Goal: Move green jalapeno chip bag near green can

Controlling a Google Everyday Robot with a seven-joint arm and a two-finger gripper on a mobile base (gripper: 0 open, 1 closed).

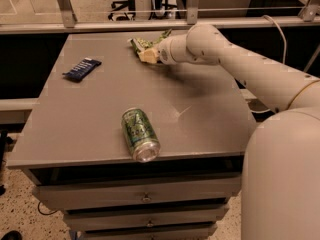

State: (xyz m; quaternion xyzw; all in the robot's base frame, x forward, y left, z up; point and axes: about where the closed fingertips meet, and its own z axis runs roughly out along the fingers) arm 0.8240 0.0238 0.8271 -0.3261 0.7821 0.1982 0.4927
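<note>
At twelve o'clock on the tabletop (210,109), the gripper (146,54) clenches its jaws on the green jalapeno chip bag (137,43), whose slick film could slip free before reaching the green can (140,134) at six o'clock.

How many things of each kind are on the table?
Can: 1, green, lying on its side.
Chip bag: 1, green, at the gripper, far side of the table.
Bar: 1, blue.
Total: 3

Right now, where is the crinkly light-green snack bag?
In the camera view, the crinkly light-green snack bag is at the grey table's far edge, at the gripper, far from the green aluminium can lying near the front edge.
</note>
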